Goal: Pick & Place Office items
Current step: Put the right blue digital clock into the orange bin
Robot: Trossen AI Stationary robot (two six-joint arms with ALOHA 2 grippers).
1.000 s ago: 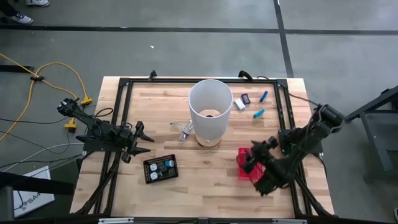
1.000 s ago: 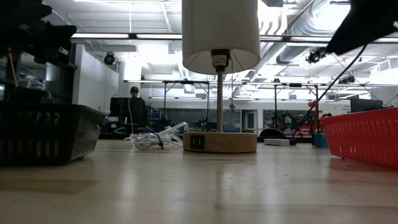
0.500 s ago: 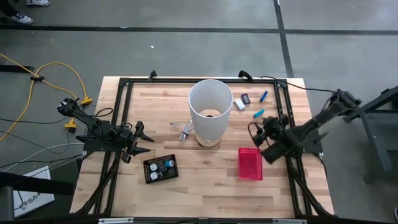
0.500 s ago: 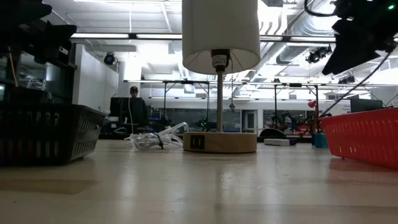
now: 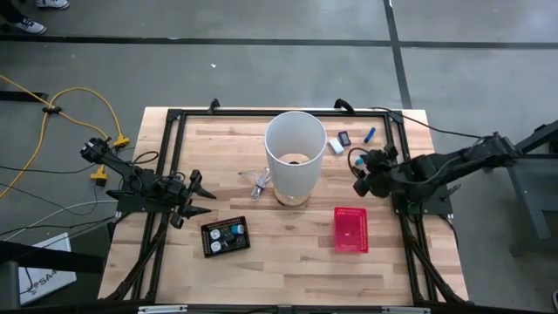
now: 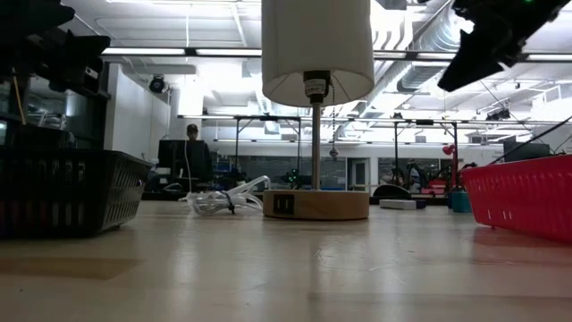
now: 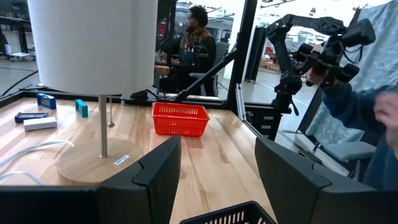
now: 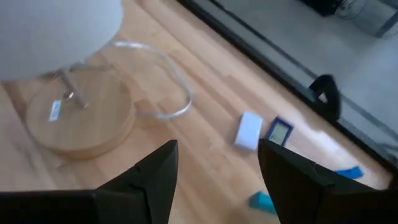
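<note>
Where it hung over the red basket (image 5: 350,229), right tool (image 5: 362,171) now beside white block (image 5: 336,146), fingers apart, empty.

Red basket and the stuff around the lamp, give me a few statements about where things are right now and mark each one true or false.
1. The red basket is empty. True.
2. The right gripper is inside the red basket. False: it hangs above the table between the lamp and the table's right edge, jaws open and empty.
3. The white block lies on the table beside the lamp. True.
4. The left gripper holds a blue stick. False: it waits open and empty at the table's left side.
5. The black tray sits right of the red basket. False: it sits left of it, on the lamp's other side.
</note>
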